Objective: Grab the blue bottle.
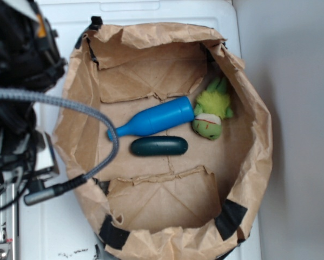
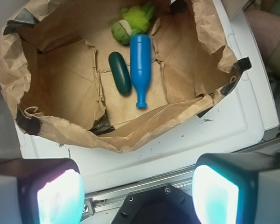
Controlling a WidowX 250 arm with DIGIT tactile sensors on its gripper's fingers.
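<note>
A brown paper bag [image 2: 60, 126] with rolled-down walls sits on the white worktop [image 2: 233, 126] and holds three things: the blue bottle [image 2: 140, 65] lying on its side, a dark teal capsule [image 2: 119, 72] just beside it, and a green plush toy [image 2: 128, 23] touching the bottle's base. The jaws stand released and empty, well apart from the bottle, which lies far ahead of them, roughly centred between the two pads [image 2: 60, 198] (its neck points back toward them). Only the exterior view shows a grey braided cable [image 1: 70, 105] crossing the bag's rim.

We see blue bottle [image 1: 153, 120] lying in brown paper bag [image 1: 248, 157], dark teal capsule [image 1: 159, 146] just beside, green plush toy [image 1: 211, 111] touching bottle's base.
</note>
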